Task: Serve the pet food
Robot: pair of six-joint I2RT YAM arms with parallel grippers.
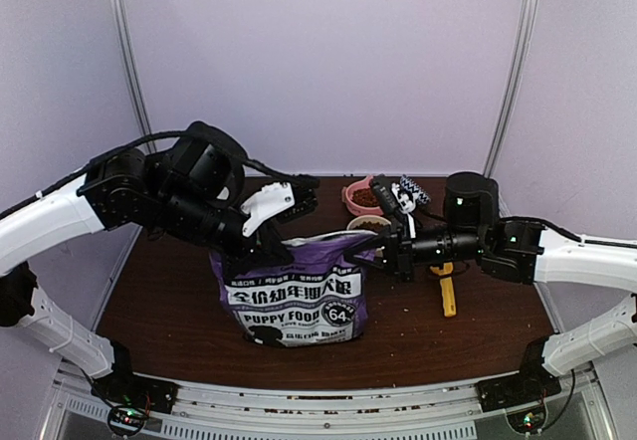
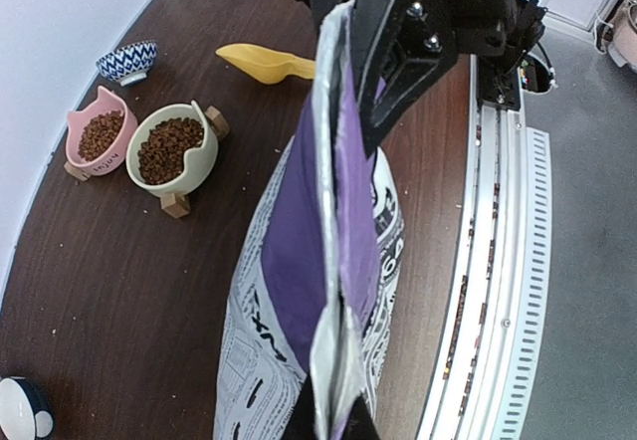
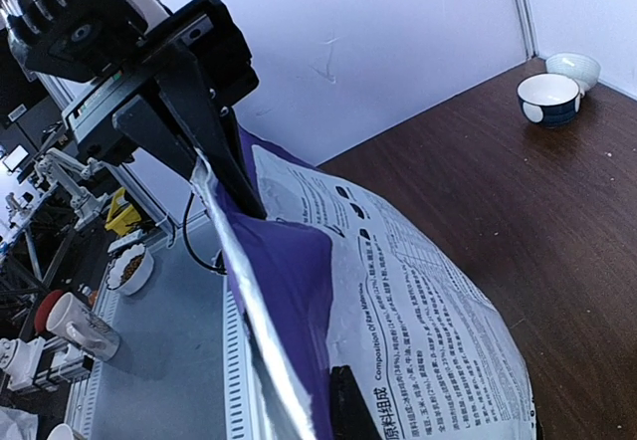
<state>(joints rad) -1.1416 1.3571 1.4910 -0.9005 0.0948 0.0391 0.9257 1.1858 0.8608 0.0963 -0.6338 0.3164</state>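
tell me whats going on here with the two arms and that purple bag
Both arms are holding the purple pet food bag, which stands upright on the table. The left gripper and the right gripper each have their jaws shut on opposite ends of its flattened top edge. The pink bowl and cream bowl beyond it already hold kibble, and the yellow scoop lies loose on the table.

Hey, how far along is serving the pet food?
Done: the cream bowl and pink bowl both hold kibble, and the yellow scoop lies on the table. In hand: the left gripper and right gripper pinch the top edge of the purple bag. Left: probably just closing the bag.
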